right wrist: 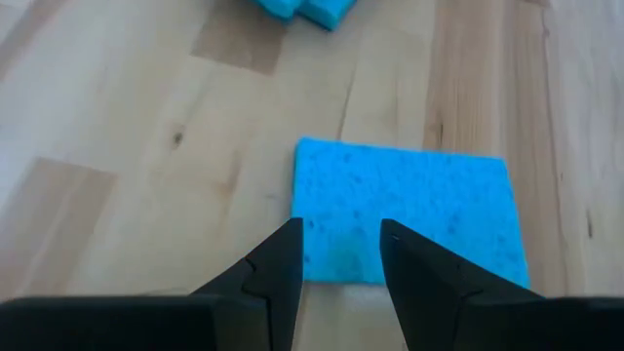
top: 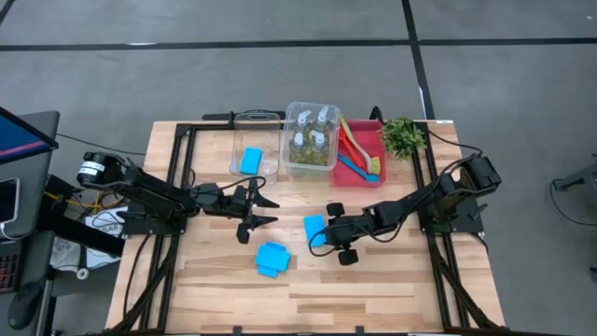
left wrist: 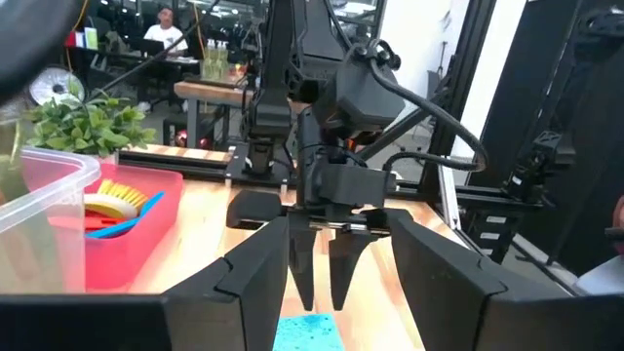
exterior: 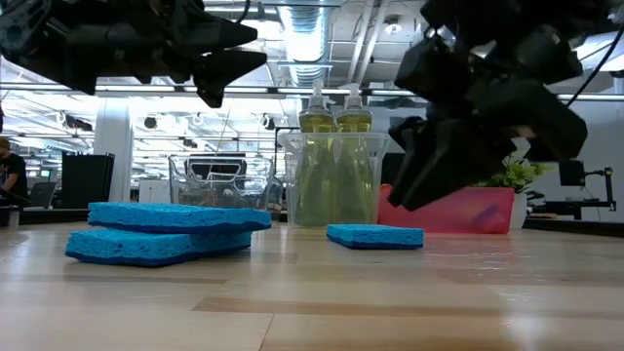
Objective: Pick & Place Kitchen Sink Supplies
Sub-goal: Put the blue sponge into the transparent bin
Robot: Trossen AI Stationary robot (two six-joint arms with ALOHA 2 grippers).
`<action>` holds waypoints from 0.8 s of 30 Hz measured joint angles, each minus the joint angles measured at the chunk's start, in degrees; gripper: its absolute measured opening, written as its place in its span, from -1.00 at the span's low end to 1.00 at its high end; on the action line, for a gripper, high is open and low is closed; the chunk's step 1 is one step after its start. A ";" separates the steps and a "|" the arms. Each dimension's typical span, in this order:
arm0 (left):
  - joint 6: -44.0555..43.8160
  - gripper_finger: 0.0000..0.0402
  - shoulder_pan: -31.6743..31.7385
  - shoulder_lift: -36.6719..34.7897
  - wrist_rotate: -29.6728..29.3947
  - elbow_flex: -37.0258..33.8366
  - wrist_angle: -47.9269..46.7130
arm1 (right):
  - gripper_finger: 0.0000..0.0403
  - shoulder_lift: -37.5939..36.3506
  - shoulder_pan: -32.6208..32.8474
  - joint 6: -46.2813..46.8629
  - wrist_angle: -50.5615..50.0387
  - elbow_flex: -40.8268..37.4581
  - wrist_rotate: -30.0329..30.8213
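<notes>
1. The jaws of the right gripper (right wrist: 338, 255) stand spread with nothing between them, hanging just above the bench (top: 392, 289) over the near edge of a lone blue sponge (right wrist: 409, 210). The jaws of the left gripper (top: 264, 210) are spread and empty too, held above the bench near the clear bins.
2. The step in hand looks like picking up this lone sponge. To do it well, the right gripper should travel a little further over the sponge so its jaws straddle the body, not just the edge, then drop until the tips touch the wood.
3. The sponge is flat and soft, so a shallow pinch may slip off or only curl a corner. A low, level close across its narrow side would likely hold better.
4. In the right wrist view the sponge lies flat on the bench, directly ahead of the jaws, its nearest edge showing in the gap between them. It is not touched yet.
5. Two more sponges (top: 271, 259) lie stacked, well apart from the lone one. Another sponge (top: 250, 160) sits in the clear bin (top: 241, 119). The bottles (top: 312, 138) stand in the next bin, and the brushes (top: 355, 154) lie in the red bin (top: 366, 179).
</notes>
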 joint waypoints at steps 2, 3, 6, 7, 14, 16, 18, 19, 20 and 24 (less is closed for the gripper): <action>0.00 -0.08 0.00 0.82 -0.02 0.47 0.00 | -0.35 0.00 -0.40 0.00 1.23 -1.23 0.00; -0.01 -0.08 0.00 1.15 -0.02 0.67 -0.01 | -0.35 0.00 -0.64 0.00 1.49 -1.66 -0.02; -0.02 -0.08 0.00 1.50 0.00 0.76 -0.09 | -0.35 0.00 -1.02 -0.01 3.06 -3.18 -0.03; 0.00 -0.08 0.00 1.53 0.01 0.76 -0.09 | -0.35 0.00 -1.02 -0.08 4.00 -3.66 -0.02; -0.02 -0.08 0.00 1.53 0.01 0.76 -0.09 | -0.35 0.02 -0.45 -2.58 6.43 -4.51 -0.07; -0.02 -0.08 0.00 1.53 0.01 0.76 -0.09 | -0.35 0.53 -0.45 -2.65 6.98 -4.48 -0.09; -0.02 -0.08 0.00 1.53 0.01 0.76 -0.09 | -0.35 2.16 -0.47 -3.29 8.43 -4.49 -0.09; -0.02 -0.08 0.00 1.53 0.01 0.76 -0.09 | -0.35 3.32 -0.47 -4.12 9.46 -4.47 -0.26; -0.02 -0.08 0.00 1.53 0.01 0.76 -0.09 | -0.35 5.03 -0.47 -4.90 11.17 -4.47 -0.50; -0.04 -0.08 0.00 1.53 0.01 0.76 -0.10 | -0.35 12.26 -0.52 -9.11 18.02 -3.89 -1.16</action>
